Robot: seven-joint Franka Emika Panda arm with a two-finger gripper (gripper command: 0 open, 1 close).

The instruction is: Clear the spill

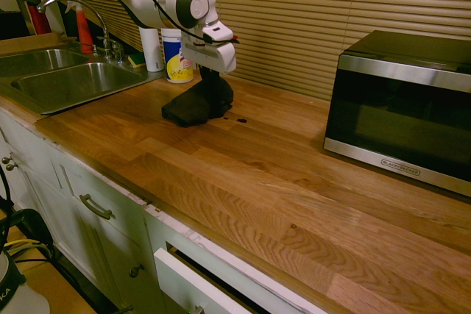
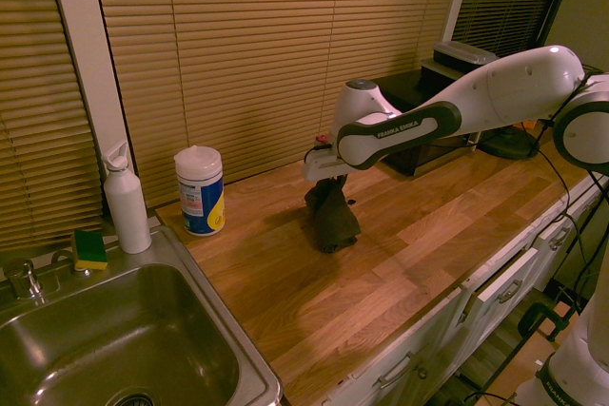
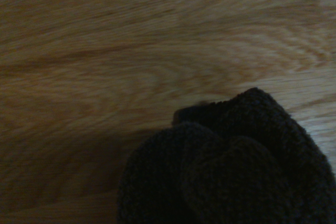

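Currently grips one dark cloth [image 1: 199, 102] with one gripper [image 1: 210, 69], closed firmly on the bunched upper part, and rests the lower folds on one wooden countertop [image 1: 257, 174]. Shows the spill [image 1: 242, 120] as one bigger dark blot and one smaller drop, both on the wood near the cloth's edge, below the gripper and toward the one microwave [image 1: 401, 112]. Reveals nubby, matte fabric in the wrist view, rounded into thick folds, against striped wood grain. Has two steel basins in one sink [image 1: 70, 87], smooth and dully shiny. Includes one white bottle [image 2: 127, 201] with a loop on the cap, one cylindrical tub [image 2: 200, 192] with a blue and yellow label, one yellow-and-green sponge [image 2: 90, 250] and one orange-red spray bottle [image 1: 83, 29]. Pairs a black glass door with brushed silver bands on the boxy microwave.
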